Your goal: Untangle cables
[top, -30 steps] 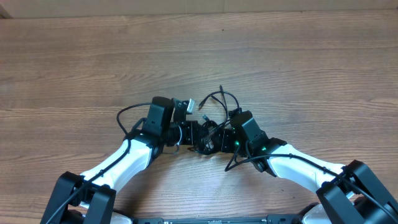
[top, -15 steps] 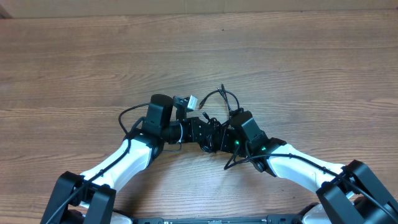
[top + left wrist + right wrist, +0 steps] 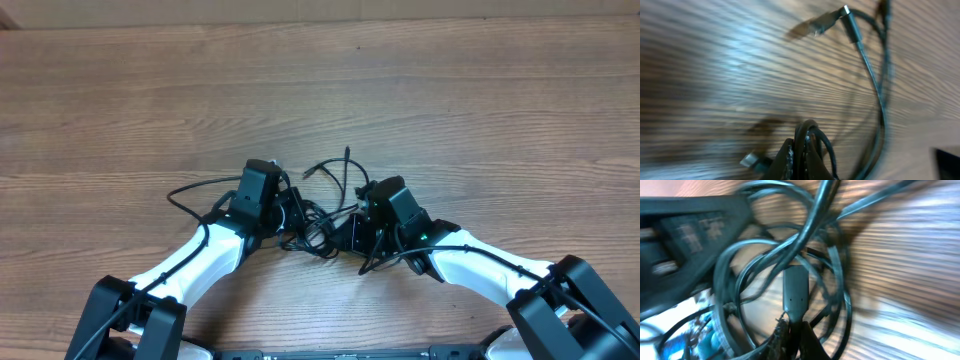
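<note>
The cables [image 3: 320, 228] are thin black cords tangled in loops between my two grippers near the table's front. One loop [image 3: 343, 168] rises behind the tangle and a strand [image 3: 190, 190] trails left. My left gripper [image 3: 298, 215] is shut on a black cable loop [image 3: 812, 131]. In the left wrist view, a cord with a silvery plug tip [image 3: 845, 11] arcs away and a small silvery plug [image 3: 750, 160] lies beside the fingers. My right gripper [image 3: 352, 228] is shut on a cable just below its dark plug body [image 3: 796, 292], with loops [image 3: 840, 275] round it.
The wooden table [image 3: 450, 110] stretches behind and to both sides of the tangle. Both white arms [image 3: 190, 260] reach in from the front edge, wrists close together. The left gripper's dark body [image 3: 690, 230] fills the upper left of the right wrist view.
My right gripper has shut on a cable's plug end. My left gripper moved left and down, drawing the tangle into looser loops. The white plug near it is partly hidden in the overhead view.
</note>
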Controlling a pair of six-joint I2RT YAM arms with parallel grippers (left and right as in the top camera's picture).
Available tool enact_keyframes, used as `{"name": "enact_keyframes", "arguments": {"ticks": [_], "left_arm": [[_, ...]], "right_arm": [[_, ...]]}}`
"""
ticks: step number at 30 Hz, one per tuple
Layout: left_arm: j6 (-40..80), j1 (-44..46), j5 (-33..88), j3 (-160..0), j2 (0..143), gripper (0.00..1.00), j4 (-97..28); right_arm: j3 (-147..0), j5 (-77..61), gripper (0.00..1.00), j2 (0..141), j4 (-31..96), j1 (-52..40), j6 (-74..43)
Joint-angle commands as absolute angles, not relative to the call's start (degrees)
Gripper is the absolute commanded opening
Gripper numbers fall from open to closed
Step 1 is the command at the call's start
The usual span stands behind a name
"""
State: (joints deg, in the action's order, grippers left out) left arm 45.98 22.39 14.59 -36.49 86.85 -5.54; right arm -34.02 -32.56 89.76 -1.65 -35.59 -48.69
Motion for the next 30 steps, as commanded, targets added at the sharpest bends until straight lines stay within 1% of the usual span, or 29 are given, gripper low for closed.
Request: {"name": "enact_keyframes", "arguments": {"ticks": [1, 6, 12, 15, 19, 23, 26, 27, 28, 29, 30], "left_arm": [[46.8, 22.2, 10.3, -36.7, 86.9, 0.04, -6.0], [46.8, 22.2, 10.5, -35.8, 86.9, 0.05, -6.0], [46.8, 22.2, 10.5, -35.8, 86.9, 0.04, -6.0], [46.9, 22.2, 10.5, -35.8, 86.9, 0.04, -6.0], [47.0, 22.2, 10.5, -35.8, 86.9, 0.04, -6.0], [47.2, 22.2, 10.3, -35.8, 86.9, 0.04, -5.7], [49.5, 22.1, 7.9, -35.8, 86.9, 0.04, -3.9], [50.0, 22.1, 6.8, -35.8, 86.9, 0.04, -2.9], [50.1, 22.1, 6.2, -35.8, 86.9, 0.04, -0.3], [49.4, 22.1, 6.2, -35.8, 86.9, 0.05, 0.6], [46.5, 22.1, 6.9, -35.8, 86.9, 0.04, 2.1]], "right_arm": [[-34.6, -40.8, 0.04, 88.9, -5.5, -35.8, -44.6], [-34.6, -40.8, 0.04, 88.3, -12.2, -31.5, -45.2], [-34.6, -42.2, 0.04, 88.3, -12.5, -23.3, -48.5], [-34.6, -44.1, 0.04, 88.3, -13.7, -21.3, -48.6], [-34.6, -42.5, 0.04, 88.3, -13.3, -19.3, -48.6], [-34.6, -38.4, 0.04, 88.3, -7.5, -18.9, -48.6], [-34.5, -35.1, 0.04, 88.3, 2.9, -19.0, -48.6], [-34.5, -34.1, 0.08, 88.3, 6.4, -19.0, -48.6], [-34.5, -33.2, 0.17, 88.3, 10.6, -19.0, -48.6], [-34.5, -33.2, 0.23, 88.3, 12.1, -19.0, -48.2], [-34.5, -33.3, 0.25, 88.3, 12.7, -19.0, -47.9]]}}
